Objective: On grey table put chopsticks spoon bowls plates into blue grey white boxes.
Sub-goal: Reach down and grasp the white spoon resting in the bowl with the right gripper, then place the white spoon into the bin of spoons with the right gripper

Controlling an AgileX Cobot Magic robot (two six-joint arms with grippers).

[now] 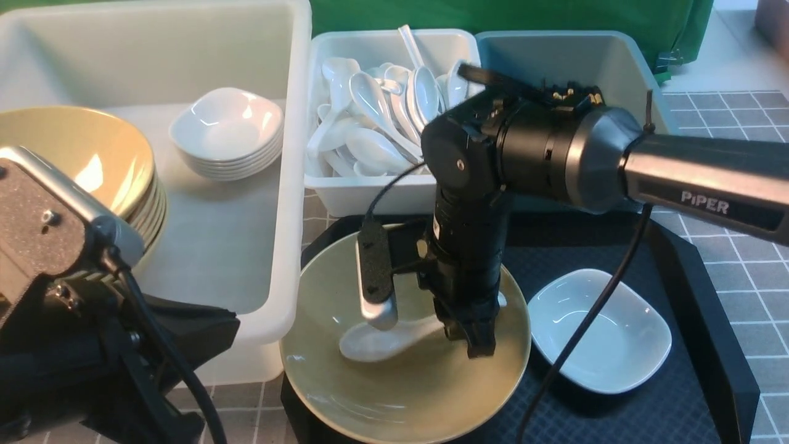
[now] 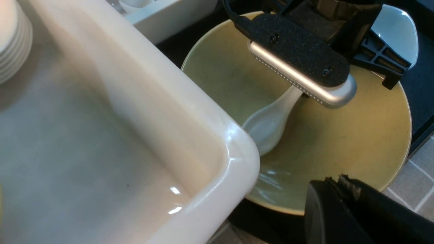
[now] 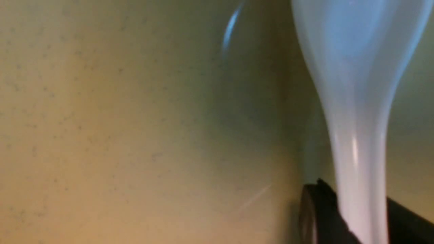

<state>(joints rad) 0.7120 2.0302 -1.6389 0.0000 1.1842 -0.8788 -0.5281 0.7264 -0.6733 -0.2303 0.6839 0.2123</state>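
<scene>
A white spoon lies in an olive-yellow bowl on the black tray. My right gripper reaches down into the bowl. In the right wrist view its fingers are shut on the spoon's handle, and the scoop rests on the bowl's floor. A white plate sits on the tray to the right of the bowl. My left gripper hangs shut and empty to the left of the bowl, beside the large white box. The chopsticks are out of view.
The large white box holds a stack of bowls and a stack of plates. The small grey-white box is full of spoons. The blue box stands behind the right arm. The black tray lies on the grey table.
</scene>
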